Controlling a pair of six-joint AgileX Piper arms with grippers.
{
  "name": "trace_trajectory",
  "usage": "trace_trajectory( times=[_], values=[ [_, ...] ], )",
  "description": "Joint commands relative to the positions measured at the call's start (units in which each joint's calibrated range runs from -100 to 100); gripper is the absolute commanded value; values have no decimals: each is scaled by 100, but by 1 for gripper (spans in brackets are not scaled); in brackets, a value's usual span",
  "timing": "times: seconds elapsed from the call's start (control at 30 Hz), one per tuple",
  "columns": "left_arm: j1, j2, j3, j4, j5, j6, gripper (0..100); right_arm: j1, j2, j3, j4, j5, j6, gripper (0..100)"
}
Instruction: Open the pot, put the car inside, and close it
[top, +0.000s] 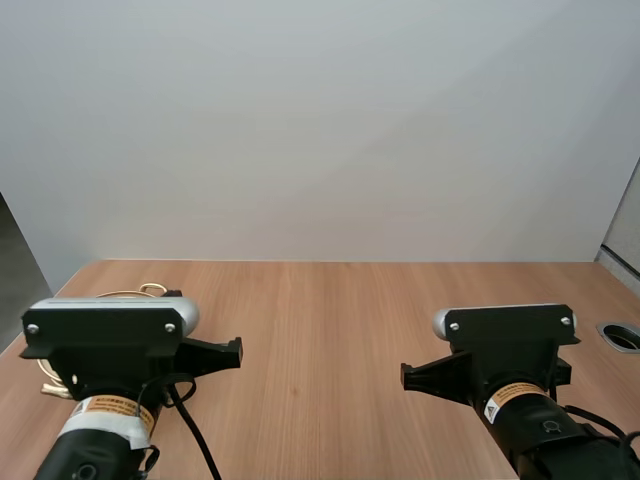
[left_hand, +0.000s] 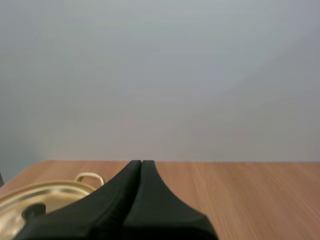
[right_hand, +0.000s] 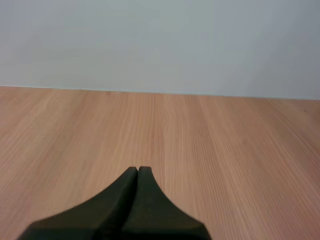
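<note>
A gold pot (top: 128, 294) stands at the table's left side, mostly hidden under my left arm (top: 110, 345). In the left wrist view its gold lid (left_hand: 55, 195) sits on it, with a black knob (left_hand: 34, 211) and a loop side handle (left_hand: 90, 177). My left gripper (left_hand: 141, 163) is shut on nothing, its fingers together as one dark wedge, just beside and above the lid's edge. My right gripper (right_hand: 138, 169) is also shut on nothing, low over bare wood. My right arm (top: 510, 345) is at the near right of the table.
The wooden table (top: 330, 320) runs back to a plain white wall. A grey round cable port (top: 622, 335) is set into the table at its right edge. The pot stands close to the table's left edge.
</note>
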Motion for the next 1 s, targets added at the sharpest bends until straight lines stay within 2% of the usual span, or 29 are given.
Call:
trace_trajectory(
  times=[0.0, 0.13, 0.23, 0.33, 0.4, 0.5, 0.97],
  values=[
    [3, 0, 75, -322, -23, 178, 0, -154, -215, 0, 430, 309, 5, 0],
    [40, 0, 75, -1511, 311, 1053, 0, -205, -648, 0, 714, 844, 5, 0],
    [174, 0, 75, -2300, 537, 1740, 0, -205, -948, 0, 854, 1483, 5, 0],
    [319, 0, 75, -2831, 1067, 2551, 0, -205, -1207, 0, 891, 1650, 5, 0],
    [407, 0, 75, -3027, 1290, 2619, 0, -205, -1274, 0, 891, 1706, 5, 0],
    [468, 0, 75, -3131, 1290, 2619, 0, -205, -1310, 0, 891, 1725, 5, 0],
    [467, 0, 75, -3131, 1393, 2619, 0, -205, -1416, 0, 835, 1883, 5, 0]
  ],
)
